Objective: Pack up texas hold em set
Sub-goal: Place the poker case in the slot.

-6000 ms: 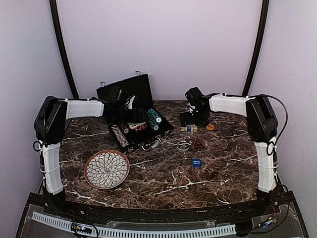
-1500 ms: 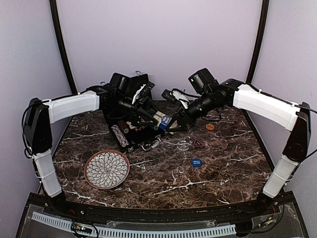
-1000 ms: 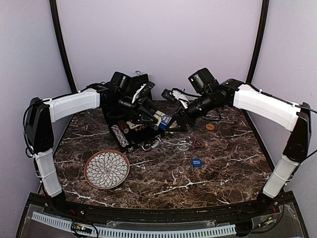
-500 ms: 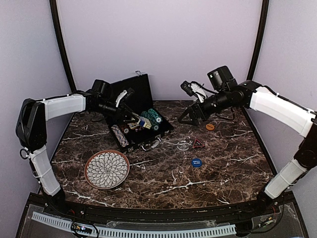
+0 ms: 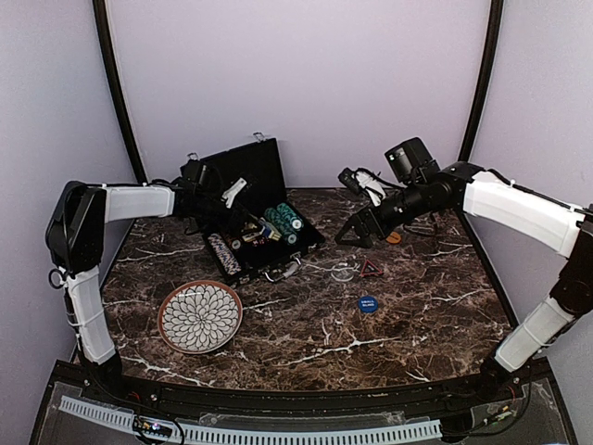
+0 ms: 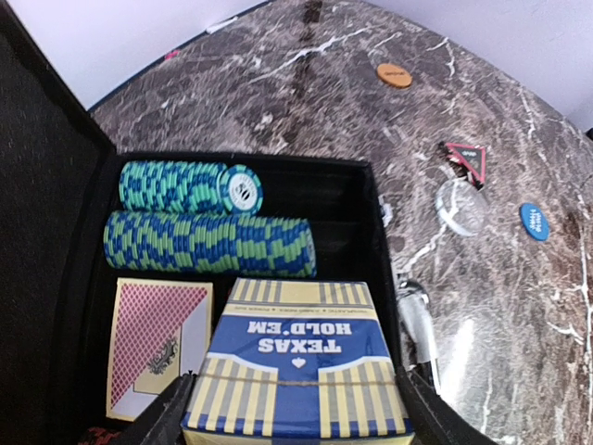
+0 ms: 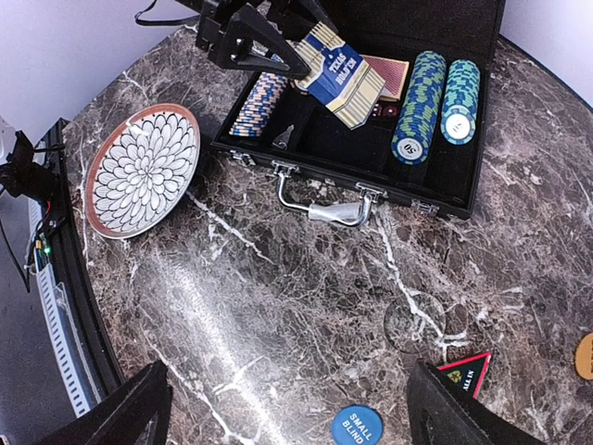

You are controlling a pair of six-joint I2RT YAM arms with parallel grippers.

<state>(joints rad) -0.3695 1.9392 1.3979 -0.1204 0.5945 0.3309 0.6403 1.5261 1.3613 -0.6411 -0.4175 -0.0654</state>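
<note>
L gripper (image 6: 296,410) grasping card box (image 6: 295,371) marked "TEXAS HOLD'EM", above case (image 6: 56,241). R gripper (image 7: 292,408) released, empty, over table (image 7: 278,306); blue button (image 7: 357,425) reads "SMALL BLIND".

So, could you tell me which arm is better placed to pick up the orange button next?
Right, probably: the right gripper hangs open near the orange button, while the left gripper holds the card deck over the case.

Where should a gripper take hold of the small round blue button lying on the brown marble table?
Probably by its rim, coming straight down from above. The small round blue button lies flat and thin on the brown marble table, with bare surface around it, so fingers can pinch opposite edges.
</note>
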